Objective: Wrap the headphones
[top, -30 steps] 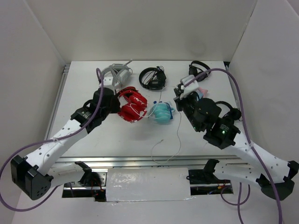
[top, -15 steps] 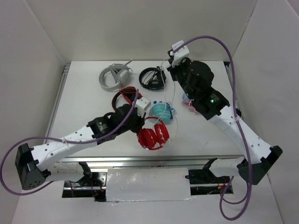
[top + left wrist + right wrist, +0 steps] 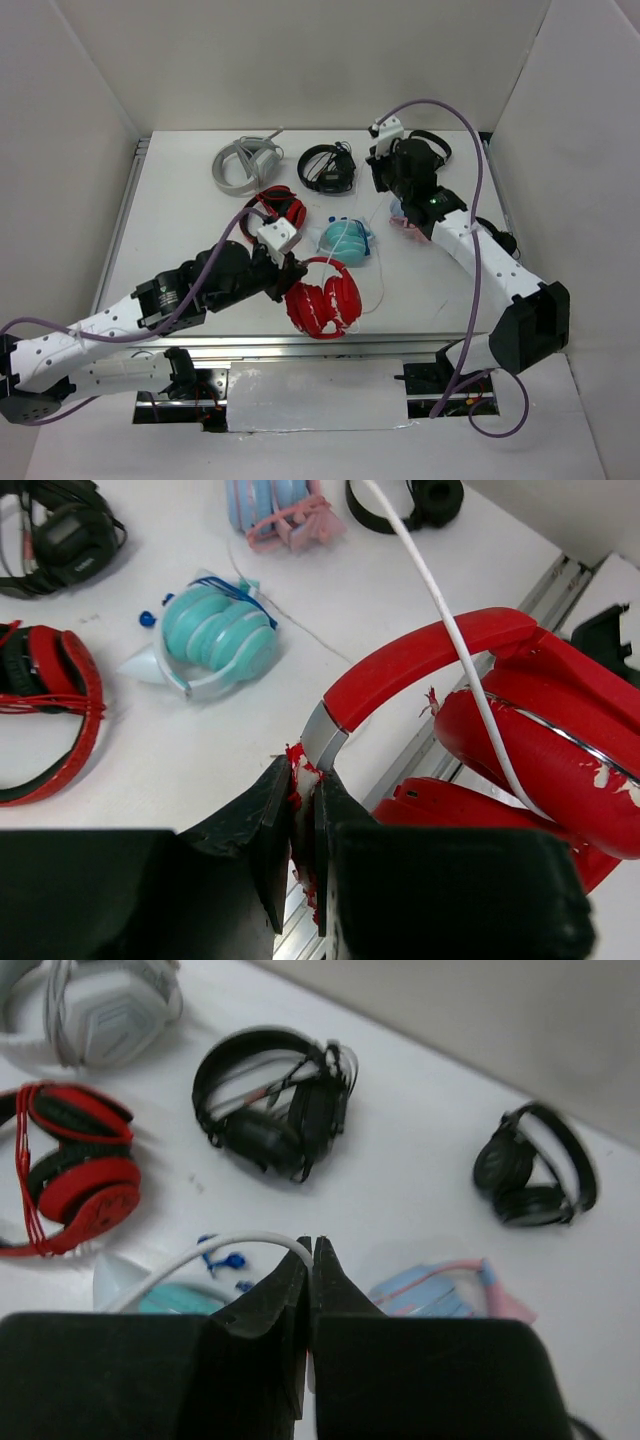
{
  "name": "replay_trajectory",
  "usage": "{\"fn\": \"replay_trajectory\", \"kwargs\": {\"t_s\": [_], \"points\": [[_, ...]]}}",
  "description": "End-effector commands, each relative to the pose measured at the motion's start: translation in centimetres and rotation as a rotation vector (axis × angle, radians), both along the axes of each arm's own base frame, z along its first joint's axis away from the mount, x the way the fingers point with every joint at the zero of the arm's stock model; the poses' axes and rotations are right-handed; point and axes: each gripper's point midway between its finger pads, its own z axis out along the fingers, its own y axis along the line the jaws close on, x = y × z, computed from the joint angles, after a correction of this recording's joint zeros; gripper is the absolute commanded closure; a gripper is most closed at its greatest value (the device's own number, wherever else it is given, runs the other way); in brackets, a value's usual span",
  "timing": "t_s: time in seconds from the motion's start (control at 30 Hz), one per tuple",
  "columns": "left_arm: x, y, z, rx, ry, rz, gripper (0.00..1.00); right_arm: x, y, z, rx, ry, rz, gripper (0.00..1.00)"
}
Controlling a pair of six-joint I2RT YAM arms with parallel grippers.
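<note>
The glossy all-red headphones (image 3: 322,298) hang folded above the table's front half. My left gripper (image 3: 289,273) is shut on the end of their headband (image 3: 400,675), where the red covering is frayed, and the earcups (image 3: 540,750) sit right of the fingers. The thin white cable (image 3: 381,262) runs from the earcups up toward the back. My right gripper (image 3: 384,186) is raised above the table's back right and is shut on that cable (image 3: 215,1250), which curves away to the left from its fingertips (image 3: 296,1256).
Red-and-black hoop headphones (image 3: 270,208), a teal pair (image 3: 345,240), a black pair (image 3: 327,168), a grey-white pair (image 3: 245,163), a pink-and-blue pair (image 3: 408,216) and a small black pair (image 3: 428,145) lie across the back half. A metal rail (image 3: 300,345) edges the front.
My left gripper has carried the red headphones from mid-table toward the front edge. My right gripper has moved lower and farther back with the cable.
</note>
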Motion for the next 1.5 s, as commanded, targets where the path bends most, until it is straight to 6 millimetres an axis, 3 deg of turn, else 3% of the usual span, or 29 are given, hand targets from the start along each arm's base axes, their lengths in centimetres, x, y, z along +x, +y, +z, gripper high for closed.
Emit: {"fn": "replay_trajectory", "kwargs": {"t_s": [0.0, 0.07, 0.13, 0.2, 0.23, 0.27, 0.37, 0.4, 0.47, 0.57, 0.7, 0.73, 0.87, 1.0, 1.07, 1.13, 1.17, 1.2, 1.23, 1.3, 1.4, 1.47], "points": [[1.0, 0.9, 7.2, -0.203, -0.063, 0.103, 1.0, -1.5, 0.3, -0.9, 0.163, -0.005, 0.026, 1.0], [1.8, 2.1, 8.6, -0.246, -0.081, 0.183, 1.0, -2.5, -0.2, -2.7, 0.213, 0.0, 0.022, 1.0], [2.5, 3.2, 9.9, -0.29, -0.088, 0.259, 1.0, -3.9, 0.8, -3.4, 0.298, 0.031, 0.079, 1.0], [2.6, 3.7, 11.3, -0.321, -0.099, 0.281, 1.0, -5.5, 1.9, -5.4, 0.346, 0.074, 0.116, 1.0], [2.9, 4.5, 12.6, -0.355, -0.103, 0.322, 1.0, -6.3, 2.3, -5.0, 0.372, 0.064, 0.133, 1.0], [3.1, 4.6, 12.8, -0.351, -0.103, 0.338, 1.0, -7.5, 3.3, -6.3, 0.401, 0.086, 0.159, 1.0], [4.7, 6.8, 14.1, -0.413, -0.1, 0.513, 1.0, -10.6, 5.6, -7.3, 0.468, 0.097, 0.257, 1.0], [5.0, 7.4, 14.8, -0.442, -0.099, 0.557, 1.0, -12.6, 6.2, -8.9, 0.499, 0.13, 0.301, 1.0], [5.6, 8.8, 15.1, -0.439, -0.108, 0.649, 1.0, -15.6, 8.8, -7.5, 0.565, 0.072, 0.446, 1.0], [6.3, 10.6, 16.0, -0.462, -0.094, 0.785, 1.0, -19.9, 10.8, -5.8, 0.651, 0.006, 0.57, 0.99], [7.3, 11.1, 16.4, -0.445, -0.13, 0.866, 1.0, -22.5, 12.6, -4.3, 0.635, -0.022, 0.631, 0.97], [7.6, 11.1, 16.0, -0.414, -0.139, 0.89, 1.0, -23.0, 12.8, -5.1, 0.589, 0.001, 0.634, 0.97], [8.3, 14.1, 15.2, -0.34, -0.175, 1.132, 1.0, -24.5, 13.0, -5.2, 0.538, 0.0, 0.599, 1.0], [8.8, 14.0, 15.1, -0.27, -0.2, 1.147, 1.0, -27.3, 14.0, -5.0, 0.471, -0.009, 0.67, 1.0], [9.1, 13.7, 15.0, -0.251, -0.206, 1.147, 1.0, -26.5, 13.6, -3.4, 0.461, -0.057, 0.585, 1.0], [9.6, 13.4, 13.6, -0.193, -0.194, 1.163, 1.0, -26.4, 13.4, -3.5, 0.398, -0.053, 0.516, 1.0], [10.0, 13.4, 13.2, -0.177, -0.188, 1.175, 1.0, -25.8, 13.1, -2.1, 0.379, -0.085, 0.466, 1.0], [10.9, 13.2, 12.0, -0.134, -0.17, 1.179, 1.0, -24.2, 11.3, -2.4, 0.329, -0.107, 0.317, 1.0], [11.5, 13.1, 11.0, -0.097, -0.148, 1.167, 1.0, -24.0, 11.1, -2.3, 0.304, -0.117, 0.26, 1.0], [13.1, 12.8, 8.3, -0.042, -0.083, 1.153, 1.0, -22.5, 9.1, -0.9, 0.26, -0.168, 0.115, 1.0], [14.6, 12.1, 4.9, 0.033, -0.024, 1.12, 1.0, -21.5, 8.6, 0.7, 0.243, -0.227, 0.058, 1.0], [15.1, 10.4, 2.4, 0.097, 0.013, 1.037, 1.0, -20.9, 8.5, 2.1, 0.238, -0.283, 0.038, 1.0]]}}
